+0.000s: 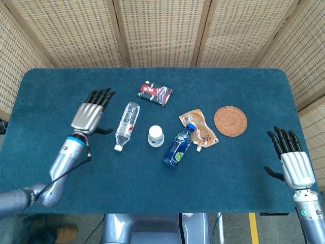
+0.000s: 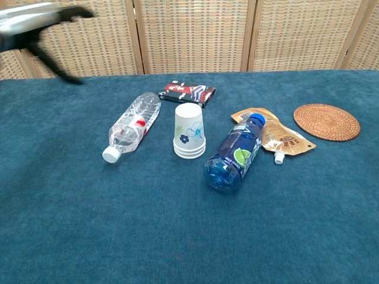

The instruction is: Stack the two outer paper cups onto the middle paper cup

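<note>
The white paper cups [image 1: 156,135] [image 2: 189,131] stand upside down as one nested stack in the middle of the blue table, with flower and leaf prints on their sides. My left hand [image 1: 90,115] [image 2: 41,18] hovers open well to the left of the stack, fingers spread and holding nothing; in the chest view it is blurred at the top left corner. My right hand [image 1: 292,159] is open at the table's right front edge, far from the cups, and shows only in the head view.
A clear plastic bottle [image 1: 126,125] [image 2: 131,125] lies left of the stack. A blue bottle [image 1: 179,145] [image 2: 234,154] lies right of it, beside a brown spout pouch [image 1: 199,128] [image 2: 273,136]. A dark snack packet [image 1: 155,92] [image 2: 187,93] lies behind; a woven coaster [image 1: 230,120] [image 2: 326,121] sits right.
</note>
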Robot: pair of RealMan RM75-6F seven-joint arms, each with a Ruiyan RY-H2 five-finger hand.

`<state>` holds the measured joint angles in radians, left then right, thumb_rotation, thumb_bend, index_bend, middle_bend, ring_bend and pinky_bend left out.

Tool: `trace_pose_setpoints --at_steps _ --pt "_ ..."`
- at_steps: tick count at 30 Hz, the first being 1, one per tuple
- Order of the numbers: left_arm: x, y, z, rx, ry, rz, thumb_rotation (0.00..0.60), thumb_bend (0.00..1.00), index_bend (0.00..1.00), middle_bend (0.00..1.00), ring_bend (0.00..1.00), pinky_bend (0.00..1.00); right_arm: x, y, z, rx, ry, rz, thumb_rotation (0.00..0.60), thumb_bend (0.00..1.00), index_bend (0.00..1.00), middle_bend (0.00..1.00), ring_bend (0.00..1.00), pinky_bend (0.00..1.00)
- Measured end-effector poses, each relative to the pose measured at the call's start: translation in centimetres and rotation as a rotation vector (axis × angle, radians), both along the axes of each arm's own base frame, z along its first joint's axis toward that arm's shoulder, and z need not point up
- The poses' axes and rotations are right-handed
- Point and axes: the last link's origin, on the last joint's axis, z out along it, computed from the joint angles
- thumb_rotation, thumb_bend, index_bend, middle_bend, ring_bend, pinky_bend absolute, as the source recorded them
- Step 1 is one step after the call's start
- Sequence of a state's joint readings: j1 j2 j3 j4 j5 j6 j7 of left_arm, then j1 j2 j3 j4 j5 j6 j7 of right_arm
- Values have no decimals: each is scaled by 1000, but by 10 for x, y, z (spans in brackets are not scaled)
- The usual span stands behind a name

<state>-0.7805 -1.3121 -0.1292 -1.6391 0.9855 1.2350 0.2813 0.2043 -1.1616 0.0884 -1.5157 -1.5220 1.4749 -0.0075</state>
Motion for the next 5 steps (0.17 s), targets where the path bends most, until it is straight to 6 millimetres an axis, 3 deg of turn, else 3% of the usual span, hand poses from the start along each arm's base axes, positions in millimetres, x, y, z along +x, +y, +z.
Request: trace_pose_setpoints --at_steps 5 --pt "-71 -64 18 103 35 127 600 0 0 0 0 0 0 0 -4 13 34 -50 600 0 0 0 0 0"
